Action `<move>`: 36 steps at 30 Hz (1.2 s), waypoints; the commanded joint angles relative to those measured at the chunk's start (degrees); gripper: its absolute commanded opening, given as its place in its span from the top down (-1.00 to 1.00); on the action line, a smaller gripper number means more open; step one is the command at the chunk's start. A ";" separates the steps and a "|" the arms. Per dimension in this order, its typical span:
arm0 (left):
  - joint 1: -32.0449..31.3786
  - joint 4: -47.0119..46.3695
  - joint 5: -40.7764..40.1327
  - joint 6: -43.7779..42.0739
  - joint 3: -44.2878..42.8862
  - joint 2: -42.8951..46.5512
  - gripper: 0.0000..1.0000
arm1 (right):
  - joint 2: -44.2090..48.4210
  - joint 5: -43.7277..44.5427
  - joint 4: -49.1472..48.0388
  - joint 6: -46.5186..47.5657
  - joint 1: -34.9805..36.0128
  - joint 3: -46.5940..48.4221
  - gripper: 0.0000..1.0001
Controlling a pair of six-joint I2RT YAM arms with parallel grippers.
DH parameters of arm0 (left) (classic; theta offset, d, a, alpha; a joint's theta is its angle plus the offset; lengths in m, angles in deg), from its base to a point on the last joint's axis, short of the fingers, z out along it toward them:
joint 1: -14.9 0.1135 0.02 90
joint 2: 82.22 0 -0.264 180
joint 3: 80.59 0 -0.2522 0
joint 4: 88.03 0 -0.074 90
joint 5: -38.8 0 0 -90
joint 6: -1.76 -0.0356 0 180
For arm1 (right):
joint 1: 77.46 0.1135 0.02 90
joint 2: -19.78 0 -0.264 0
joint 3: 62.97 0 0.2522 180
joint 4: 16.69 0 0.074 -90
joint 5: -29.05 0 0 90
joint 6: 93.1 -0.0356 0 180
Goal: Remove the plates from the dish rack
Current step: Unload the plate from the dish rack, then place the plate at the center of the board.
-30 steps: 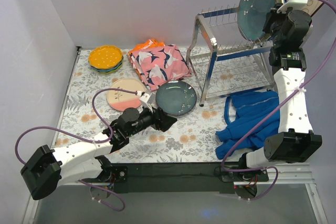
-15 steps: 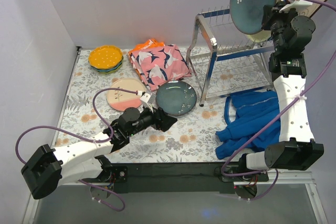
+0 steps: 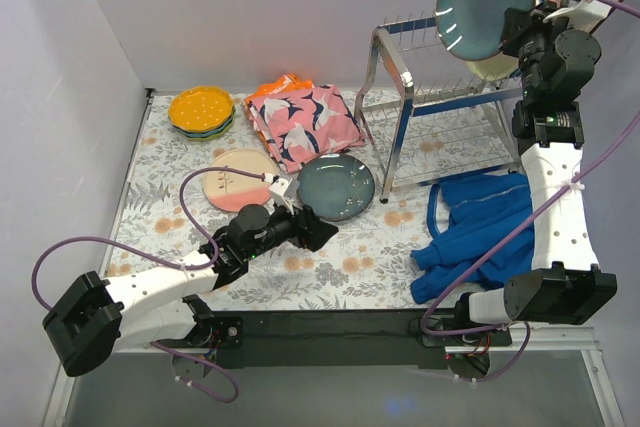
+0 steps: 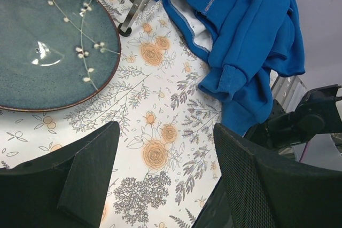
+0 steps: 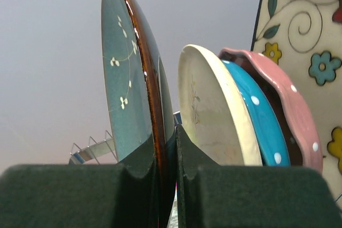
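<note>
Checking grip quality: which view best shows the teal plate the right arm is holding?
Right wrist: the held plate sits edge-on, rim pinched between the shut jaws. Top external shows its whole face above the rack; left wrist misses it.

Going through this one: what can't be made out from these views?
- Plates left in the rack: top view, the held teal plate and right arm cover most.
- Square plate: right wrist view, cut off by the right edge.
- Dotted stack: top view, too small to count plates under the orange one.
- Rack base: right wrist view, blocked by the right pincer.
</note>
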 commanded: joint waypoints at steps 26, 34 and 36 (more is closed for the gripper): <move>-0.10 -0.57 -9.94 2.63 2.28 12.19 -0.39 | 3.90 -11.15 -6.21 -49.30 2.04 5.22 0.97; -0.10 6.78 -9.33 11.50 -1.92 19.74 -0.38 | 6.54 -16.51 -6.92 -51.23 9.68 1.89 0.97; -0.19 10.75 -10.11 14.40 -3.78 23.34 -0.37 | 7.77 -17.57 -6.92 -51.32 12.40 0.05 0.97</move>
